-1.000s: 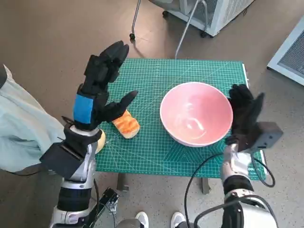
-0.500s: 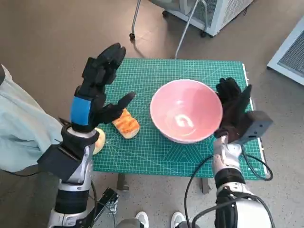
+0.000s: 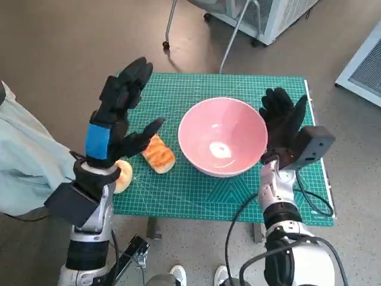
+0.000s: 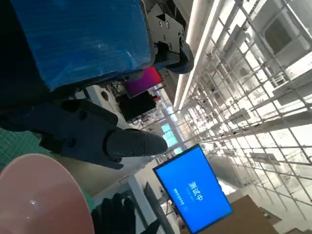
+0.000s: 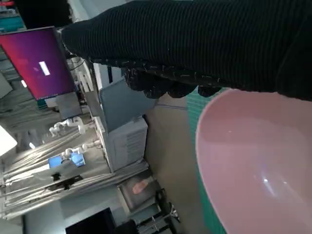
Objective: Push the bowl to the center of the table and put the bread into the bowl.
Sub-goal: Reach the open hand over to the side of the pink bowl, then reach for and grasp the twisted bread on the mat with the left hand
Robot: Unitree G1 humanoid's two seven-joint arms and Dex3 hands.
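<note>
Since a second ago, your right hand (image 3: 281,122) has been sliding the pink bowl (image 3: 222,137) leftward across the green mat (image 3: 196,89), from near the right edge toward the middle. You are pressing that gloved hand flat against the bowl's right rim, fingers spread and upright, gripping nothing. In the right wrist view the glove (image 5: 204,44) is lying right along the bowl's rim (image 5: 253,161).

Your left hand (image 3: 116,119) is hovering above the mat's left side, fingers splayed wide and holding nothing, its thumb reaching out over the bread (image 3: 157,155). That bread is lying on the mat just left of the bowl, close to it but not touching. A round yellowish thing (image 3: 123,174) is peeking out at the mat's left edge, mostly hidden by your left wrist. The left wrist view is catching the bowl's rim (image 4: 44,195) beside the black fingers (image 4: 97,134).
</note>
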